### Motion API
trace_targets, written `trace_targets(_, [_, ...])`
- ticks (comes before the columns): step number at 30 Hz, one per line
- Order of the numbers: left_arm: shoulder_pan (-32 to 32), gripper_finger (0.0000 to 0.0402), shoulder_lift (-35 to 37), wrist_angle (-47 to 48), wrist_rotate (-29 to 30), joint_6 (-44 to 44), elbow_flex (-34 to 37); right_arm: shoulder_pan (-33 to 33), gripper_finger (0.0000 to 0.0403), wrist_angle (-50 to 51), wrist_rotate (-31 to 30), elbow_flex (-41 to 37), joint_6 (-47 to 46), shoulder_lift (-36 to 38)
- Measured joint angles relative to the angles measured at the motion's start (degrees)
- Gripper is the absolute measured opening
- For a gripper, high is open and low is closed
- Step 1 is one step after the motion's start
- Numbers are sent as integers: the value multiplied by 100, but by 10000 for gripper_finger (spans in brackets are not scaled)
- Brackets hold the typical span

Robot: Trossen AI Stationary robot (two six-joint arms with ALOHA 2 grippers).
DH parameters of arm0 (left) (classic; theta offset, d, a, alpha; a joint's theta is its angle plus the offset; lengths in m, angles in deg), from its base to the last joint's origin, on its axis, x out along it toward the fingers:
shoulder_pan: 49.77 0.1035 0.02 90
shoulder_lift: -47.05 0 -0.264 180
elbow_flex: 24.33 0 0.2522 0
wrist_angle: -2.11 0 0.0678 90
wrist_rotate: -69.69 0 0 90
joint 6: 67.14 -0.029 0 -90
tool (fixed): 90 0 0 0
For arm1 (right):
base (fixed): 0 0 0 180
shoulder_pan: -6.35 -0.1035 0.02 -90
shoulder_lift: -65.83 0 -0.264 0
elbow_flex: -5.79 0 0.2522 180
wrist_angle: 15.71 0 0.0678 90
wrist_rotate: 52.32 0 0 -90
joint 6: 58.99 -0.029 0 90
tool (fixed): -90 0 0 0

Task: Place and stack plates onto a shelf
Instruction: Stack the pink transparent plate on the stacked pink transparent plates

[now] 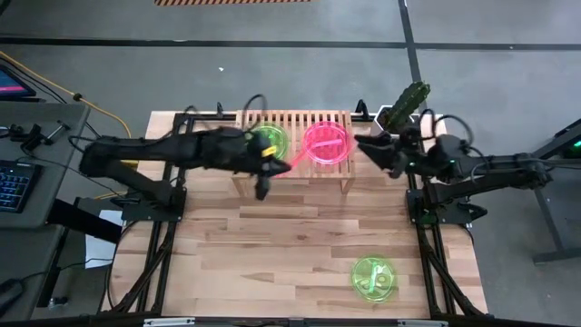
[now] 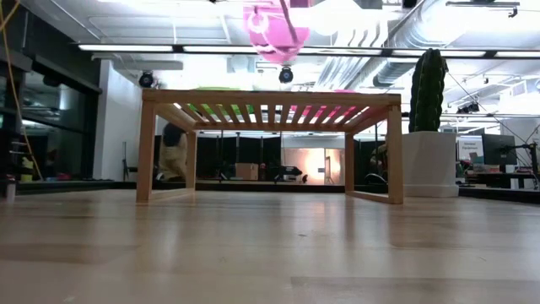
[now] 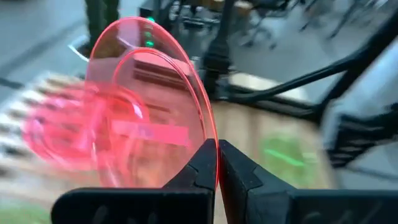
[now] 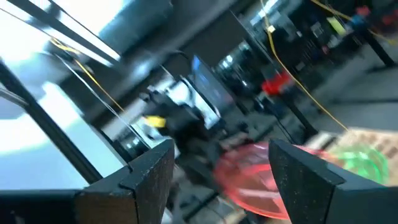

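My left gripper (image 1: pixel 270 170) (image 3: pixel 217 148) hovers over the near left part of the shelf (image 1: pixel 292 123), shut on a pink-red plate (image 1: pixel 292 157) (image 3: pixel 146 93) (image 2: pixel 272 25). Green plates (image 1: pixel 270 141) and pink-red plates (image 1: pixel 327 143) (image 4: pixel 249 177) rest flat on the slatted top; how many are in each pile I cannot tell. Another green plate (image 1: pixel 374 277) lies flat on the table near its right near corner. My right gripper (image 1: pixel 368 147) (image 4: pixel 221 148) is open and holds nothing, just off the shelf's right end. My left gripper pinches the pink-red plate by its rim (image 3: pixel 213 140) between the two fingers. The plate is lifted clear above the shelf and stands almost on edge, reaching from the fingers toward the pink-red pile.
A potted cactus (image 1: pixel 408 98) (image 2: pixel 426 89) stands at the table's far right corner behind the right arm. Bare planks (image 1: pixel 272 245) lie between the shelf and the near edge. A desk with a keyboard (image 1: pixel 14 182) sits left of the table.
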Motion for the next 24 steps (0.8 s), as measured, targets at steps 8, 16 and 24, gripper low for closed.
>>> trace_targets(8, [332, 0, -1598, 256, 707, -2329, -1193, 1, 243, 25, 9, 0, 14, 228])
trace_targets(16, [439, 0, -2620, 172, 1380, -3834, -1473, 1, 243, 432, 30, 0, 27, 136])
trace_targets(24, [437, 1, -3124, 177, 1798, -4244, -1471, 1, 243, 602, 28, 0, -14, 103])
